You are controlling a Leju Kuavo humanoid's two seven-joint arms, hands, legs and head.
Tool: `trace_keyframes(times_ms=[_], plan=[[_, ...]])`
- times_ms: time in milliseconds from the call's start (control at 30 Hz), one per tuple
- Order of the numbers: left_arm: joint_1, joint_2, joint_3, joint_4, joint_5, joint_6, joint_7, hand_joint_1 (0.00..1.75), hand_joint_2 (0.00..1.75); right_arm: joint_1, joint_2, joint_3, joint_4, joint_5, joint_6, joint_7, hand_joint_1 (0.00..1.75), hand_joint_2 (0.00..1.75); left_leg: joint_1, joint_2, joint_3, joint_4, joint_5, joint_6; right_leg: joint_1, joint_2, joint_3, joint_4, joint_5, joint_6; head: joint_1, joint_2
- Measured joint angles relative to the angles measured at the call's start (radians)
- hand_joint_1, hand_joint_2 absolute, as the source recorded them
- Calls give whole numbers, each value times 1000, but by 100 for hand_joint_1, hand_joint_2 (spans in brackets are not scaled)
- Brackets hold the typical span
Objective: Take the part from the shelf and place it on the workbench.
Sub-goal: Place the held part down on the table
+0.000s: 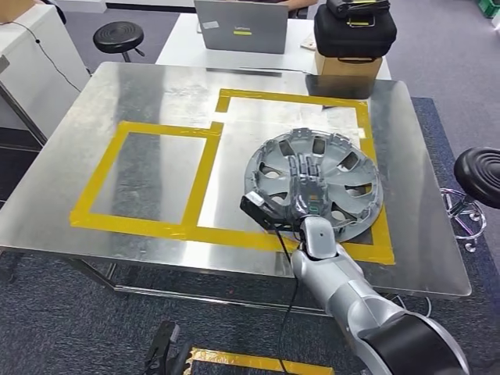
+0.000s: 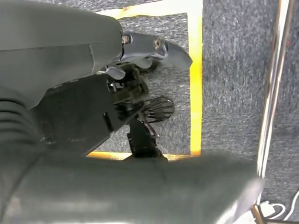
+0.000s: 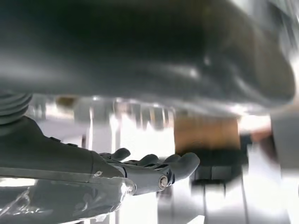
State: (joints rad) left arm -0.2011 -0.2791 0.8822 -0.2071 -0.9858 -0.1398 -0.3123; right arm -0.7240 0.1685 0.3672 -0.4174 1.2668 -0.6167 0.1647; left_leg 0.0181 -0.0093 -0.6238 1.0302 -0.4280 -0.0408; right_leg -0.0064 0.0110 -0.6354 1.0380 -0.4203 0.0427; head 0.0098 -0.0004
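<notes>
Already flat on bench [image 1: 148, 101], hubcap [image 1: 348, 168] sits at right side of larger taped box; right hand [image 1: 306, 191] is held over it, fingers together; grip unclear.

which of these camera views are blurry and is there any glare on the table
Head view: sharp; soft glare patches on the steel table, hubcap clear under the right robot hand. Right wrist view: blurred and smeared, bright background washed out. Left wrist view: carpet sharp, the near grey cover out of focus.

The left robot hand [image 2: 141, 88] is hanging over grey carpet [image 2: 229, 93], beside yellow tape [image 2: 195, 93] and a chrome bar [image 2: 271, 93].
</notes>
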Motion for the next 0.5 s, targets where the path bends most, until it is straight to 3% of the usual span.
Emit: trace_keyframes(times_ms=[67, 133, 233, 267, 300, 333, 433, 500], plan=[[6, 1, 2, 0, 12, 4, -6, 0, 0, 3, -16, 1, -59, 40, -50, 9, 0, 0, -2, -2, -1, -5, -2, 16, -1, 0, -3, -2, 1, 9, 2, 0], [12, 1, 4, 0, 24, 5, -14, 0, 0, 23, -31, -1, -157, 81, -67, 1, 0, 0, -1, -2, 0, -7, 0, 30, -3, -2, -15, 23, -20, 17, 5, 0], [17, 4, 6, 0, 41, 7, -24, 0, 0, 82, -48, -14, -353, 126, -69, -28, 0, 0, -2, -2, 1, -8, 0, 42, -3, -4, -93, 197, -109, 22, 11, 0], [20, 5, 6, 0, 45, 8, -26, 0, 0, 108, -51, -18, -417, 136, -69, -38, 0, 0, -3, -2, 1, -8, -1, 43, -3, -4, -120, 253, -128, 23, 11, 0], [23, 6, 7, 0, 50, 9, -29, 0, 0, 137, -55, -23, -486, 149, -69, -52, 0, 0, -3, -3, 2, -8, -2, 44, -3, -4, -133, 278, -129, 22, 11, 0], [26, 6, 8, 0, 54, 10, -32, 0, 0, 166, -58, -29, -560, 162, -69, -67, 0, 0, -3, -4, 3, -7, -3, 44, -3, -4, -129, 265, -112, 21, 11, 0], [31, 7, 11, 0, 66, 14, -38, 0, 0, 237, -62, -48, -780, 146, -69, -160, 0, 0, -5, -7, 9, -6, -10, 36, -3, -5, -40, 82, -23, 17, 12, 0], [33, 8, 17, 0, 73, 16, -39, 0, 0, 282, -54, -70, -909, 89, -69, -247, 0, 0, -8, -9, 9, -6, -12, 25, -1, -4, -4, 13, -8, 12, 10, 0]])
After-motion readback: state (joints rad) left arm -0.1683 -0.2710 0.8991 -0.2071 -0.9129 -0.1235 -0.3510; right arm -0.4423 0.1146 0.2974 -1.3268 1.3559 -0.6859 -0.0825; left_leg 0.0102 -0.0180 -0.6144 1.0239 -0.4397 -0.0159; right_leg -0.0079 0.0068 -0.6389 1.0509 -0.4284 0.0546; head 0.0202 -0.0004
